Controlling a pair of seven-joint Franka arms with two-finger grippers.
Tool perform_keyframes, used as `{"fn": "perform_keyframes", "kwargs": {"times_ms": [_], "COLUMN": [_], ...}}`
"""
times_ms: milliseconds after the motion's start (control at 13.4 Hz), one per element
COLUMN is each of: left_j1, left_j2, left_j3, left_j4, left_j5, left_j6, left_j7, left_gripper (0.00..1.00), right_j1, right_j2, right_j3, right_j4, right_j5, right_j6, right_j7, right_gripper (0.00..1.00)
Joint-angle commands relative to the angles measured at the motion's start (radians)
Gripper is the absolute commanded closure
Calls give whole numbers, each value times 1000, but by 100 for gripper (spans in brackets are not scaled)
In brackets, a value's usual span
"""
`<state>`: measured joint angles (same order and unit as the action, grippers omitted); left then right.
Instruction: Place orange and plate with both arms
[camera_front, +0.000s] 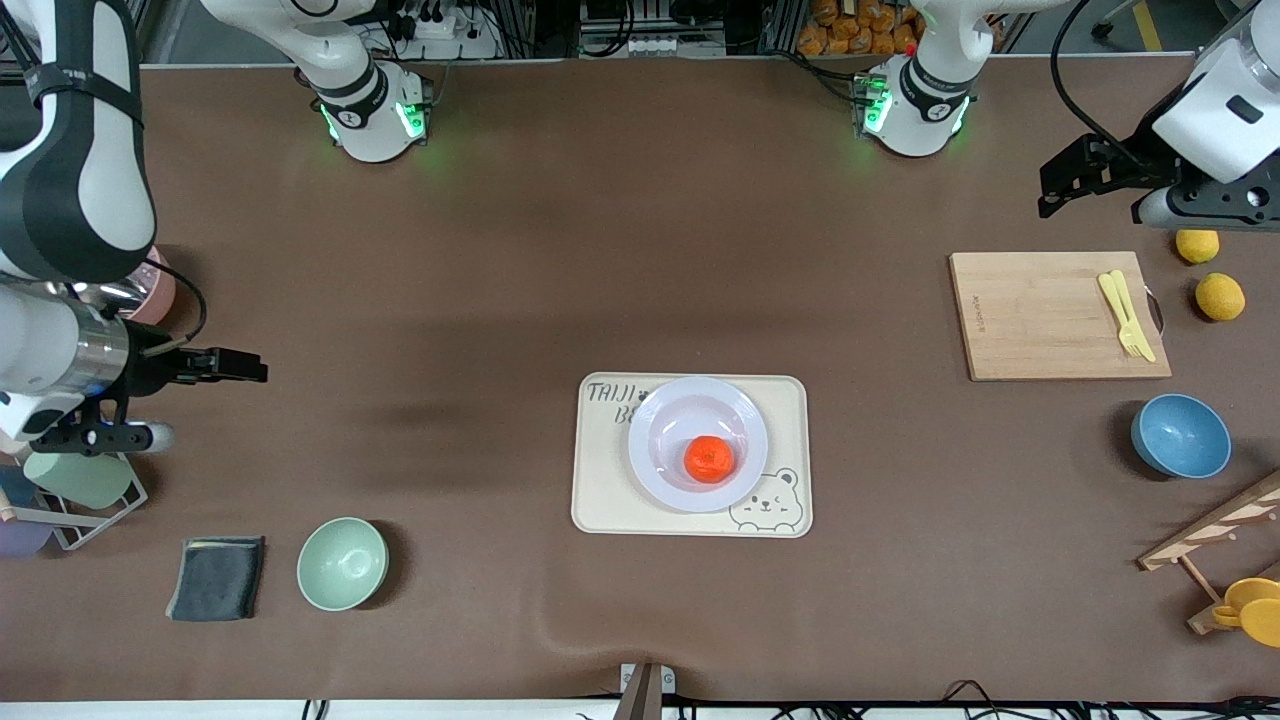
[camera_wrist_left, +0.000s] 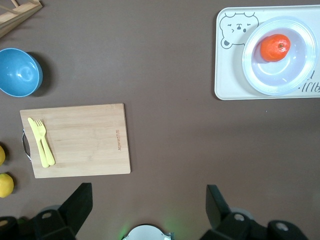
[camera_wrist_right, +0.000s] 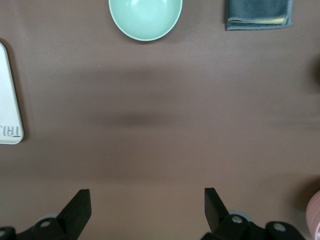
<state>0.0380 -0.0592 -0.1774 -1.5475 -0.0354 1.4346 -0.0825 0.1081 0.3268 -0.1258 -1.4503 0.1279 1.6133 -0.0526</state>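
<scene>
Your left claw (camera_wrist_left: 147, 210) hangs in the air with its two black fingers (camera_wrist_left: 75, 205) spread wide and nothing between them, over bare brown worktop (camera_front: 500, 250) beside the rectangular bamboo cutting board (camera_front: 1058, 315) at the left arm's end. The arm is drawn back to that edge, its wrist roughly level. On the board lies a pale yellow plastic fork-and-knife pair (camera_front: 1126, 313); two yellow lemons (camera_front: 1219, 296) sit just beside the board, and a round blue bowl (camera_front: 1180, 435) rests nearer the front camera.

Your right claw (camera_wrist_right: 147, 210) is likewise spread wide and empty, held over bare worktop at the right arm's end, the forearm reaching in level from the edge. Nearer the front camera than it sit a round mint-green bowl (camera_front: 342, 563) and a folded dark grey cloth (camera_front: 215, 577).

The small round red-orange orange (camera_front: 709, 459) sits in the shallow centre of the round glossy white plate (camera_front: 660, 415), toward the rim closest to the front camera. Being round, it has no long axis; the left wrist view shows its stem dimple facing up. The plate lies flat on the rectangular cream bear-print tray (camera_front: 600, 490) mid-worktop, well apart from both claws.
</scene>
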Motion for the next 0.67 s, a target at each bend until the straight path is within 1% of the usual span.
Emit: {"fn": "perform_keyframes", "kwargs": {"times_ms": [0, 224, 447, 597], "left_j1": [11, 11, 11, 11], "left_j2": [-2, -2, -2, -2], "left_j3": [-4, -4, -4, -4], "left_j4": [4, 4, 4, 4], "left_j5": [-11, -11, -11, -11], "left_j6": [-10, -10, -8, -6], "left_j7": [20, 20, 20, 20], "left_gripper": [0, 0, 0, 0], "right_j1": [-11, -39, -50, -80], "right_j2": [-153, -182, -189, -192], "right_j3": [8, 6, 3, 0], "right_j4": [-234, -213, -73, -33], "right_j5": [-28, -27, -28, -28], "right_j6": [134, 110, -50, -111], "right_j7": [-58, -56, -39, -39], "right_gripper": [0, 0, 0, 0]}}
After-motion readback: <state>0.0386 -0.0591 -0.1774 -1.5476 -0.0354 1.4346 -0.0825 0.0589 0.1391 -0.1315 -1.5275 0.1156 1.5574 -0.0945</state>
